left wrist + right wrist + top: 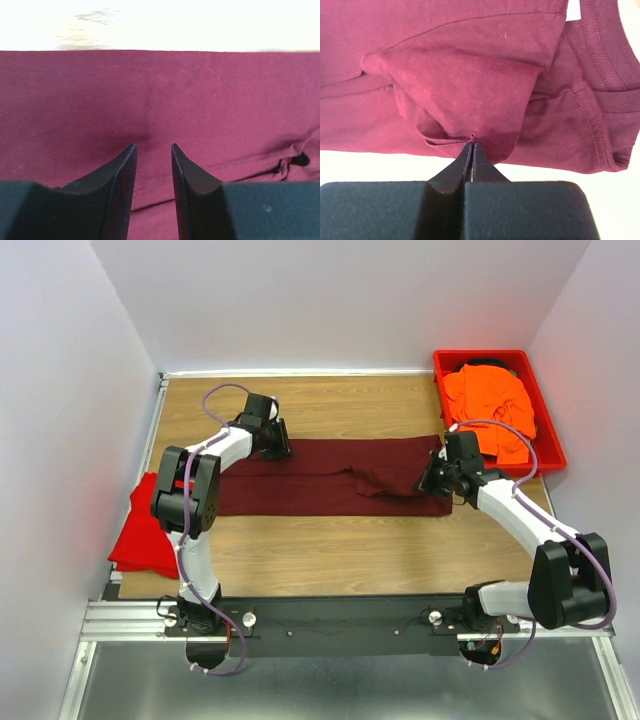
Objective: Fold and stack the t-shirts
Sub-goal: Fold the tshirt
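The dark maroon t-shirt (pixel 330 475) lies stretched sideways across the middle of the wooden worktop (pixel 340 540), folded into a long band that runs from beside the left arm almost to the right arm. The left pincer (pixel 152 150) is over the band's far left part, its two dark fingers (pixel 125 170) standing apart with flat maroon cloth showing in the gap between them; nothing is caught between them, and whether the tips touch the cloth cannot be told. The right pincer (pixel 472 145) is at the band's right end, on the near edge, with its fingers pressed together and a tiny nub of maroon cloth sticking out at their tips, so it is pinching the shirt there. From that pinch a loose flap of cloth spreads outward, wrinkled and doubled over the layer beneath, and the ribbed neckband (pixel 605 60) curves along the right side of the right wrist view. The bright red t-shirt (pixel 140 535) lies folded flat at the worktop's left edge, beside the left arm's elbow and partly past the edge, well apart from the orange one. The bright orange t-shirt (pixel 490 405) is heaped inside the red plastic bin (pixel 480 355) at the far right corner of the worktop, just beyond the right arm's wrist.
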